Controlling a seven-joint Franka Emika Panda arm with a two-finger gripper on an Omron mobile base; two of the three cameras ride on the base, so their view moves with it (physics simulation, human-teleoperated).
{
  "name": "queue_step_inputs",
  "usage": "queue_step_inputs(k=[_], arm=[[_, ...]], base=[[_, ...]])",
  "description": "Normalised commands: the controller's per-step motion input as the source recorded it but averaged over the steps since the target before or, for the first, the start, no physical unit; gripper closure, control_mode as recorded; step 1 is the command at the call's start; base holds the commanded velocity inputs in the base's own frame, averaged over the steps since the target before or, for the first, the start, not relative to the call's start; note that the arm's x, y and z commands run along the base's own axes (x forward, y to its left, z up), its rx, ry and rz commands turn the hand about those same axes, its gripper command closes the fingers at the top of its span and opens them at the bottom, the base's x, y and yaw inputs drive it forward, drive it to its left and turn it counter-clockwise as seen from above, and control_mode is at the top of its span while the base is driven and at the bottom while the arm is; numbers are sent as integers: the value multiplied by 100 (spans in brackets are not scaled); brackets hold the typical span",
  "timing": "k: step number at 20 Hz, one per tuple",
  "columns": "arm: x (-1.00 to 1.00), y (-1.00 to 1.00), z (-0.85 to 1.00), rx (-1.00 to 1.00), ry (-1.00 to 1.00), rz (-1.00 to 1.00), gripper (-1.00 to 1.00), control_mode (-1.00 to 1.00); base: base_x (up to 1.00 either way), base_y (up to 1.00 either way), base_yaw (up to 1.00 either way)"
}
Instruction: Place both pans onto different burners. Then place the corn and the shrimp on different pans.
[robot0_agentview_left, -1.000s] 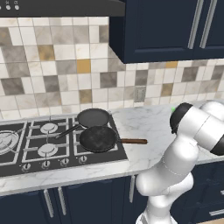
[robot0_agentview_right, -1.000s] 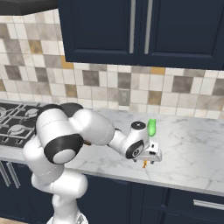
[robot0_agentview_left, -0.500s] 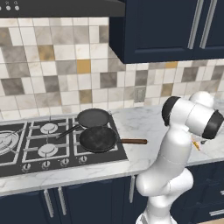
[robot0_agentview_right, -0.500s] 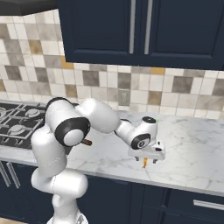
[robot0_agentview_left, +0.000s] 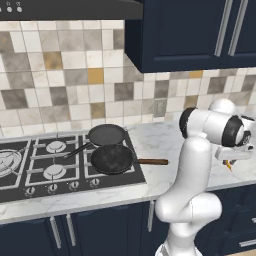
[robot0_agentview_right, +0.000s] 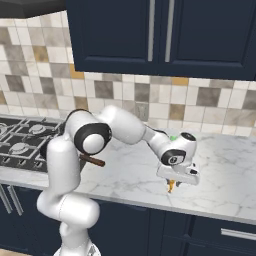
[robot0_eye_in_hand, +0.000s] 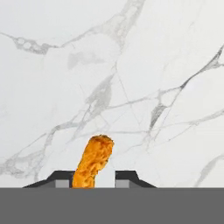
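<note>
the gripper (robot0_eye_in_hand: 92, 178) hangs low over the marble counter (robot0_eye_in_hand: 144, 65), its jaws narrowed around the orange shrimp (robot0_eye_in_hand: 92, 161). both pans (robot0_agentview_left: 112, 158) sit on the cooktop (robot0_agentview_left: 35, 170), well apart from it

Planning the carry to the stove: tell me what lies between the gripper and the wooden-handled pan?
Bare marble counter, in the right base view, between the gripper at the shrimp and the wooden-handled pan.

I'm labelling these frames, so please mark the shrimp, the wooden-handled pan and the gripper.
shrimp (robot0_eye_in_hand: 93, 161): hand view, middle of its orange body.
wooden-handled pan (robot0_agentview_left: 112, 158): left base view, centre of its black dish.
gripper (robot0_agentview_right: 172, 186): right base view, between its fingertips.
</note>
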Motion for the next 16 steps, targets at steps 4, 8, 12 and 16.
queue_step_inputs(k=[4, 8, 12, 16], arm=[[-22, 3, -16, -5, -10, 0, 100, -100], [-28, 18, -2, -12, -17, 0, 100, -100], [-26, 55, 40, -13, -24, 0, 100, -100], [0, 59, 56, -9, -18, 0, 100, -100]], base=[[0, 0, 0], [0, 0, 0], [0, 0, 0], [0, 0, 0]])
